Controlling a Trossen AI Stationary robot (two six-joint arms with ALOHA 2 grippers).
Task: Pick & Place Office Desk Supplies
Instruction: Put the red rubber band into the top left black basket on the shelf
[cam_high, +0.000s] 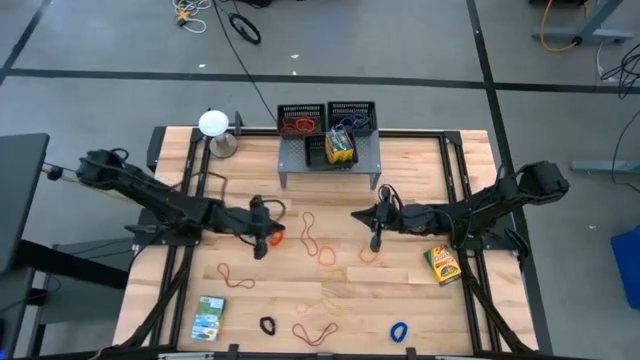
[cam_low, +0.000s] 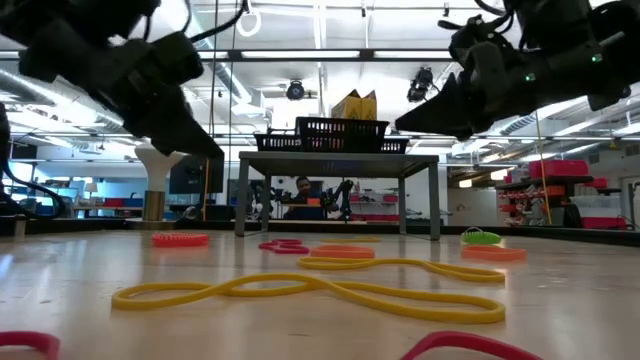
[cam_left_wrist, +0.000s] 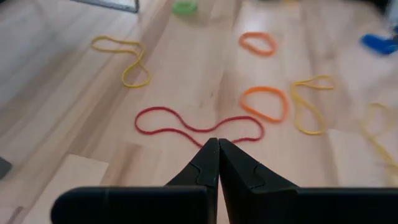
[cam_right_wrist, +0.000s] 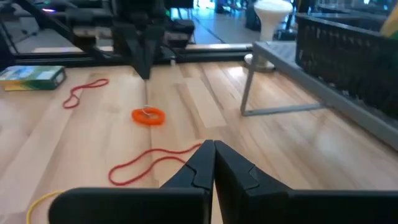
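Your rubber bands (cam_high: 318, 240) lie scattered over the middle and front of the table (cam_high: 420, 300); more sit in the two black mesh trays (cam_high: 327, 119) on the grey shelf (cam_high: 330, 160) at the back. A green-white box (cam_high: 209, 318) lies front left, a yellow-green box (cam_high: 441, 264) to the right. Your left gripper (cam_high: 260, 250) hovers over an orange band (cam_right_wrist: 148, 116), fingers pressed together. Your right gripper (cam_high: 375, 244) hangs mid-table, fingers together too, holding nothing.

Black jointed arms, black cabling, wedge-shaped end effector fingers (cam_left_wrist: 202, 168).
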